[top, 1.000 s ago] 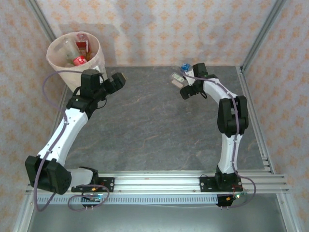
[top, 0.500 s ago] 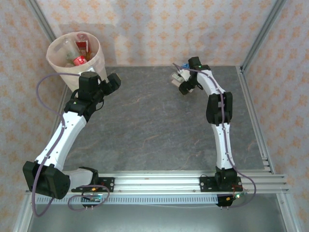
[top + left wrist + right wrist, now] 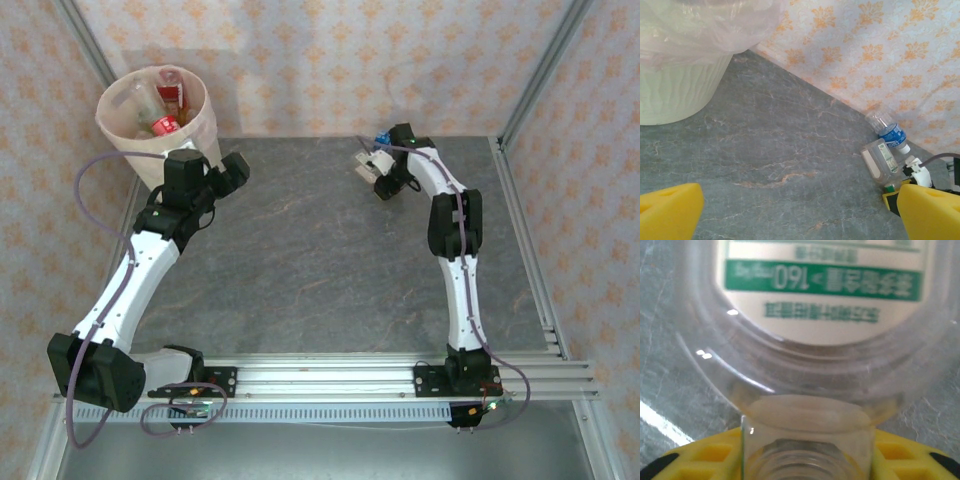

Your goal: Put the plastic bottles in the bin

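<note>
Green-label bottle (image 3: 371,164) at back edge of the counter (image 3: 300,260) | right tool (image 3: 386,180) has just slid in, pads flanking its neck, clamp unclear | left tool (image 3: 236,168) open, empty, beside the bin (image 3: 112,128) | lift next, I'd guess.

A blue-labelled bottle (image 3: 888,131) lies beside a larger bottle (image 3: 880,161), far from the bin (image 3: 680,95).

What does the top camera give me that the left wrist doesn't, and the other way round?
Top external: the bottles already in the bin, plus both arms whole. Left wrist: the left gripper with yellow fingertips spread over the table, and the bin's ribbed wall under its liner. Both: the blue-labelled bottle by the back wall and the clear bottle beside it, at the right gripper.
</note>
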Available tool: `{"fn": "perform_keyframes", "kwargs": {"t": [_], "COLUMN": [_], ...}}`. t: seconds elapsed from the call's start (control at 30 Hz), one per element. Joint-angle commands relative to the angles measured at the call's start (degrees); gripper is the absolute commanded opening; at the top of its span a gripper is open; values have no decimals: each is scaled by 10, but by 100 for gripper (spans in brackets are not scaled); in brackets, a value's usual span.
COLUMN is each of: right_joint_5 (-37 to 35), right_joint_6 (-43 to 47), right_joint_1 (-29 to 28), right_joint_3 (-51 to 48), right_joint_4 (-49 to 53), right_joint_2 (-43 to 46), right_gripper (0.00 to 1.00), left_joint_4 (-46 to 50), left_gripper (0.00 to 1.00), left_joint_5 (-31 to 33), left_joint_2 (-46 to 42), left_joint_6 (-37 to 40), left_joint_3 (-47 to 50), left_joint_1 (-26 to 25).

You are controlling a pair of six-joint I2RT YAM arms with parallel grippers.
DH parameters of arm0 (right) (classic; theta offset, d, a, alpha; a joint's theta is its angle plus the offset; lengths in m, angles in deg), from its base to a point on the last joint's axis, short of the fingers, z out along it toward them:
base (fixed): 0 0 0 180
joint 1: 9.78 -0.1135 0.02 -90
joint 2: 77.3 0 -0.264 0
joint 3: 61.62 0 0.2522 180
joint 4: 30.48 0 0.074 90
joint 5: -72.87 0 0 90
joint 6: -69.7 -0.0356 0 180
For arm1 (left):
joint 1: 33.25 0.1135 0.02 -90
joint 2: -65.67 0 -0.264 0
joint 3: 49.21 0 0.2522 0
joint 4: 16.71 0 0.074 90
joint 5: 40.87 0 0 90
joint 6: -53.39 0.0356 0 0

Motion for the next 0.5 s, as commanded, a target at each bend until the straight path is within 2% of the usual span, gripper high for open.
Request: {"fn": "perform_keyframes", "kwargs": {"t": [0.0,0.37,0.47], "right_joint_5": [-6,46,77], "right_joint_6": [-9,-162,-216], "right_joint_1": [-3,-38,-57], "right_joint_3": [-69,-414,-514], "right_joint_4": [-21,-260,-340], "right_joint_2": [61,330,414], "right_gripper": [34,1,0], "left_joint_4": [3,-35,-45], "left_gripper": [100,100,100], "left_joint_5": [12,-49,-89], "left_joint_2": [3,45,56], "left_joint_6": [7,-24,-29], "left_joint_3": [10,5,8], "left_joint_1": [-2,-3,-3]}}
